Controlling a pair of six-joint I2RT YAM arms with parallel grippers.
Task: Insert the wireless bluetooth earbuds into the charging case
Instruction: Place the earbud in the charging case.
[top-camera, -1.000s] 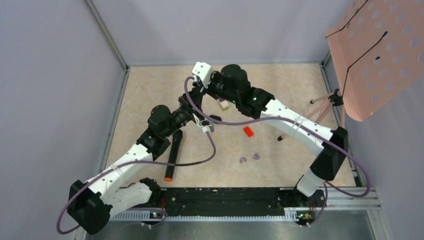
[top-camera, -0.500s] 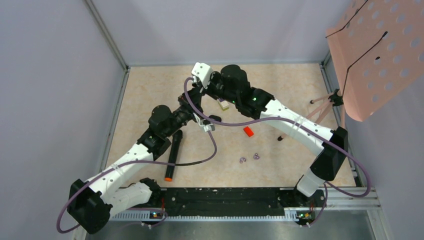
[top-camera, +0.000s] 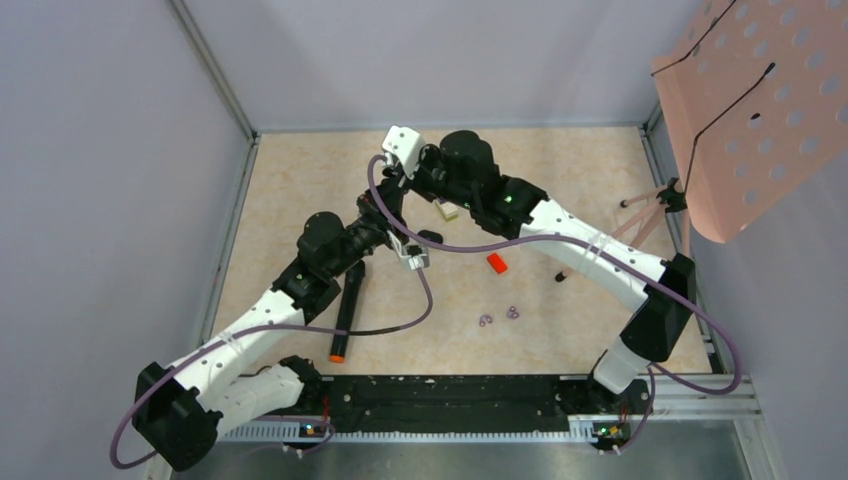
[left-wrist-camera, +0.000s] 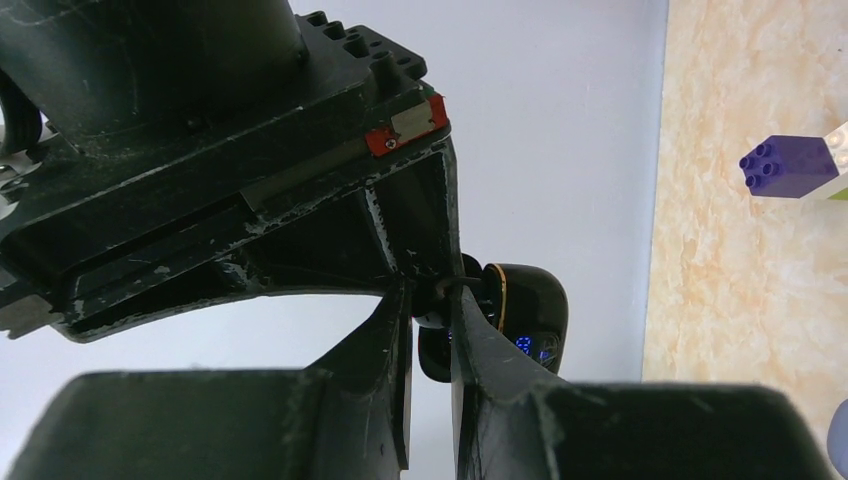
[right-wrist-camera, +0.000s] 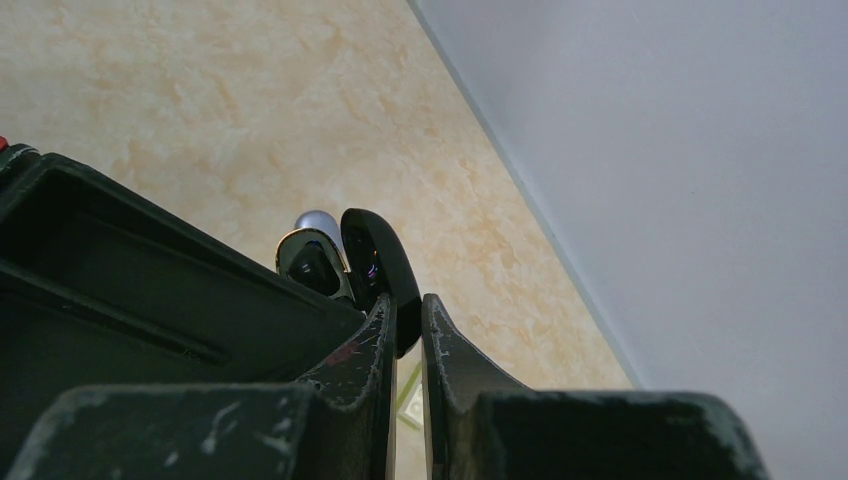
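In the left wrist view my left gripper (left-wrist-camera: 430, 300) is shut on a tiny black earbud (left-wrist-camera: 433, 345) pinched at its fingertips. Just beyond it hangs the charging case (left-wrist-camera: 528, 310), glossy black with a gold rim and blue lit digits. In the right wrist view my right gripper (right-wrist-camera: 408, 305) is shut on the open case's lid (right-wrist-camera: 376, 262). The gold-rimmed body (right-wrist-camera: 312, 258) of the case lies against the left gripper's housing. From above, both grippers meet above the table's middle (top-camera: 400, 198), where the case and earbud are hidden.
A purple and white brick (top-camera: 447, 209) lies just to the right of the grippers. A red block (top-camera: 497, 263), two pale purple rings (top-camera: 498, 316) and a small dark piece (top-camera: 561, 276) lie to the right. A black marker (top-camera: 345, 310) sits under the left arm. A pink perforated board (top-camera: 760, 110) stands at the right.
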